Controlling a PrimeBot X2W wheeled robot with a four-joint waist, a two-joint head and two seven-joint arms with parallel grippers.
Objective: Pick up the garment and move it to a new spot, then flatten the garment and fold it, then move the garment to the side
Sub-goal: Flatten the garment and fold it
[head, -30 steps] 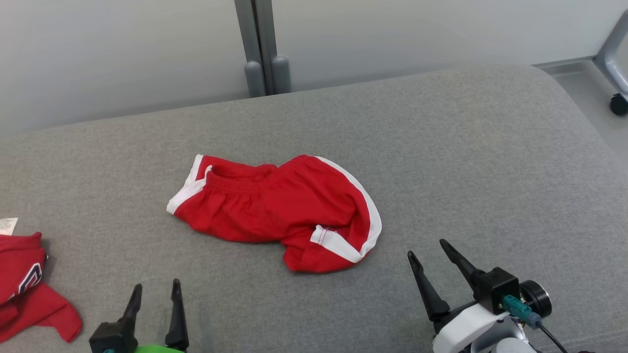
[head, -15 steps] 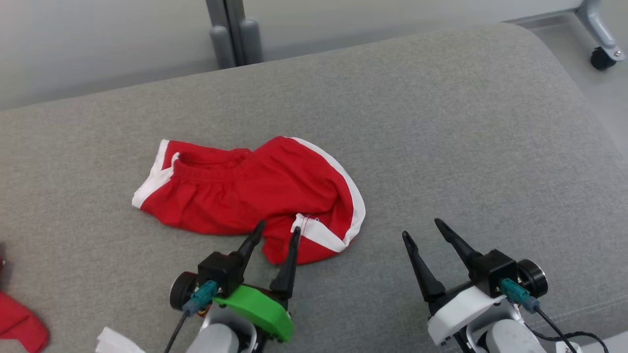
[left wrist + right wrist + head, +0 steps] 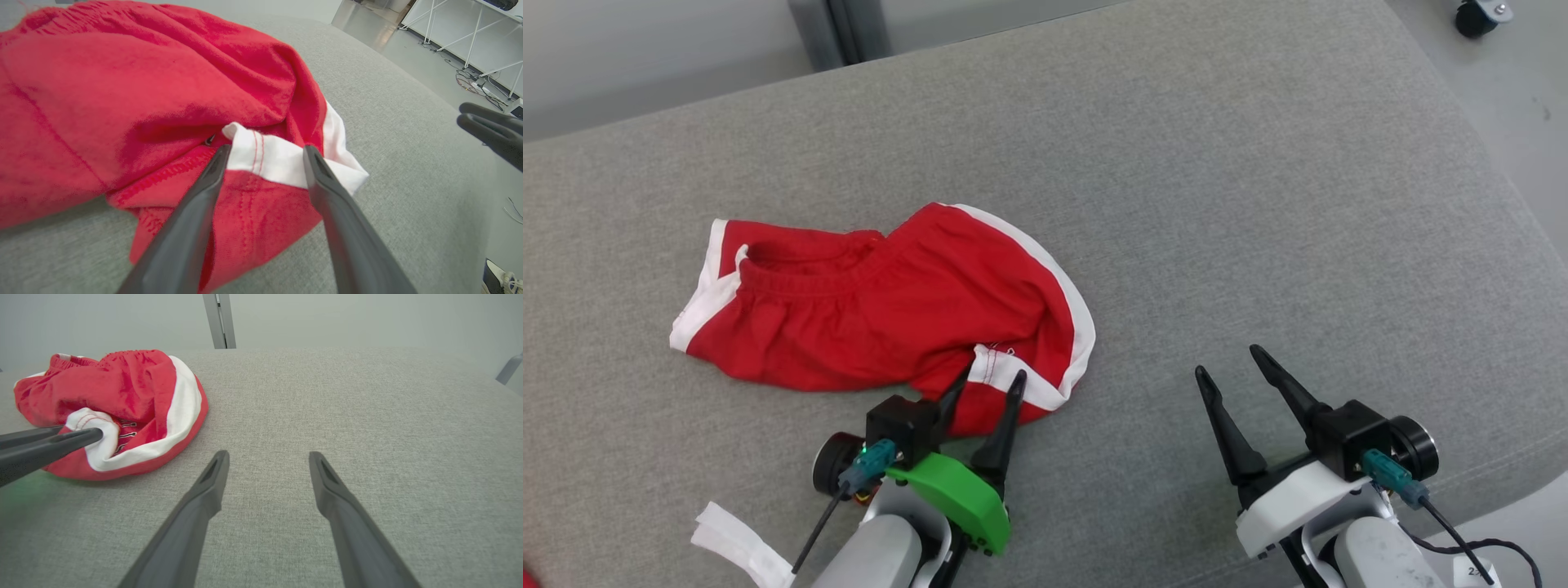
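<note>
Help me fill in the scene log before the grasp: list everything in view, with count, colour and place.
Red shorts with white trim: one pair, red and white, crumpled left of centre on the cushion.
Grey fabric-covered cushion: one, grey, under the garment and both grippers.
White cloth strip: one, white, near the front edge, left of the left arm.
Grey upright post: one, grey, behind the cushion, far left.
Black caster wheel: one, black, on the floor, far right.
Left gripper: one, dark fingers, open, astride the garment's white cuff.
Right gripper: one, dark fingers, open, over bare cushion right of the garment.
</note>
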